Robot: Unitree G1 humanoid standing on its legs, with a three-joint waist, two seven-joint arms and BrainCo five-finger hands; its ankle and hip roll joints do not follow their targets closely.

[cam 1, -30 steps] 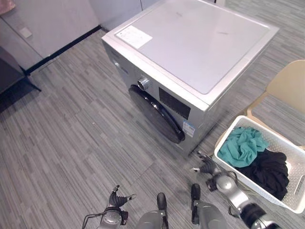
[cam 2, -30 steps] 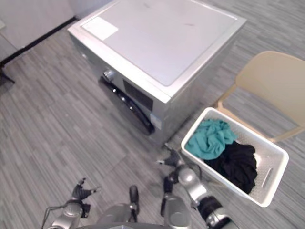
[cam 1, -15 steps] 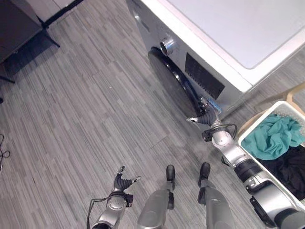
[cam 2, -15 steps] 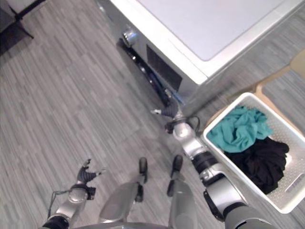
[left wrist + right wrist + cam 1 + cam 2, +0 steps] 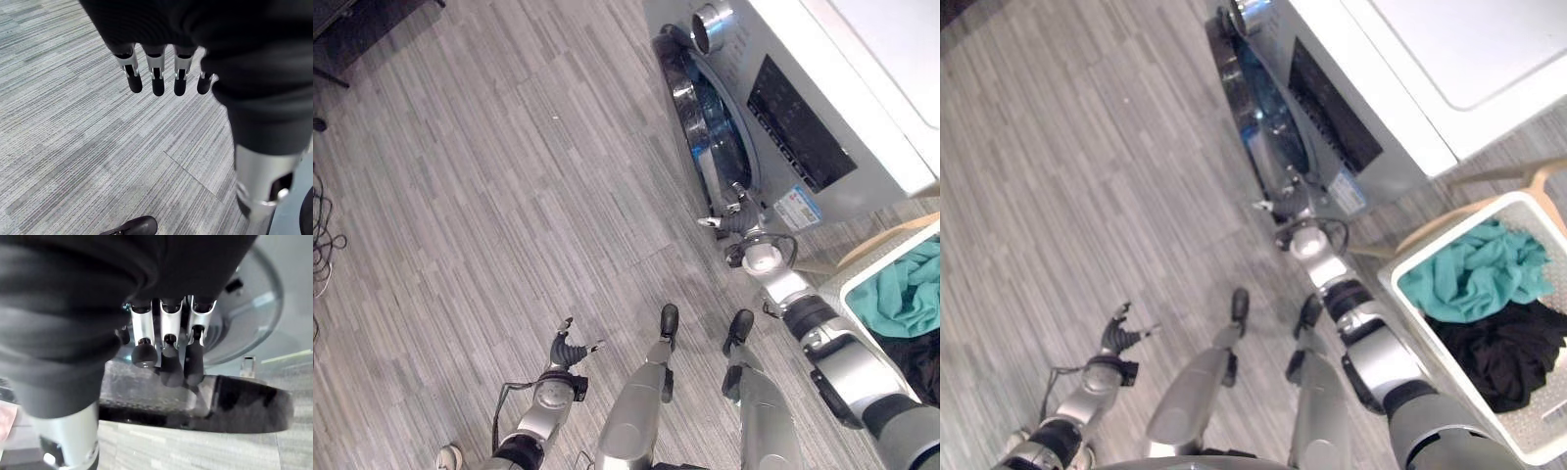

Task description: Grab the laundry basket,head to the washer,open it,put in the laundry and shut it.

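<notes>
The washer (image 5: 822,108) stands at far right, its round door (image 5: 705,137) facing left. The right hand (image 5: 736,217) is at the door's near edge, fingers (image 5: 166,357) open against the rim; a firm grip cannot be confirmed. The door should be rigid and hinged: pull at this edge. The left hand (image 5: 566,348) hangs relaxed, holding nothing. One laundry basket (image 5: 1430,343) sits on a chair at near right with two soft, light garments: one teal (image 5: 1474,279), one black (image 5: 1508,352).

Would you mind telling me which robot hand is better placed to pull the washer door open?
The right robot hand: it reaches the washer door edge, while the left robot hand hangs over bare floor.
</notes>
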